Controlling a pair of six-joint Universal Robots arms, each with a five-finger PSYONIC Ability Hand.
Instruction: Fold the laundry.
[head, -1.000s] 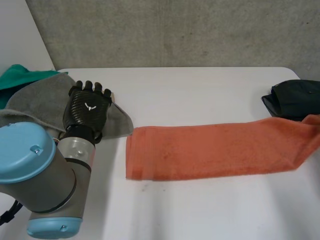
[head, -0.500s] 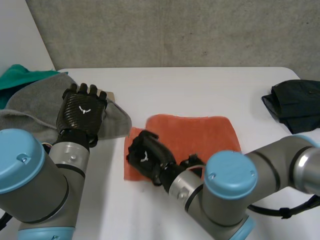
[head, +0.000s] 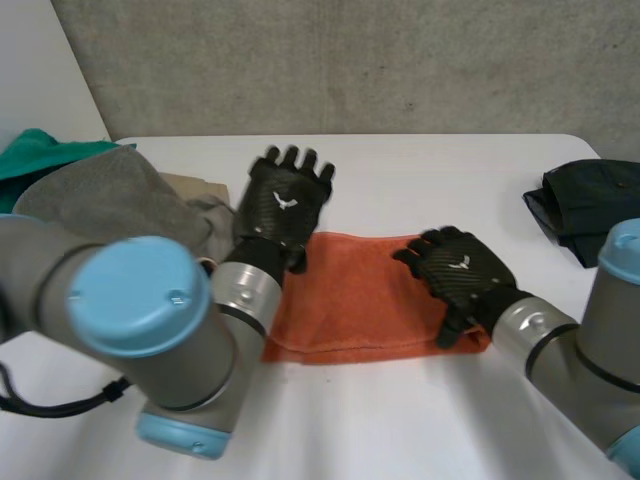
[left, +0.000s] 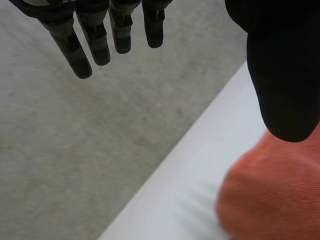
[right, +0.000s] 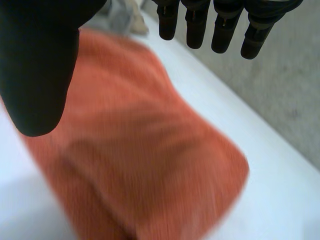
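At the 9 o'clock edge of the white table (head: 400, 165) you have a rumpled grey towel (head: 100, 195), with a teal cloth (head: 40, 150) behind it at its 11 o'clock and a beige fabric scrap (head: 195, 185) peeking out at its 3 o'clock. Your left hand (head: 284, 203) is over the 11 o'clock corner of the folded orange terry towel (head: 350, 300), fingers (left: 95, 45) straight and spread away from the thumb, holding nothing. The towel lies flat mid-table as a rectangle. Your right hand (head: 458, 272) is at its 3 o'clock edge, palm down, fingers (right: 222, 30) extended and apart from the thumb, nothing pinched. A crumpled black garment (head: 590, 205) rests at the table's 3 o'clock edge
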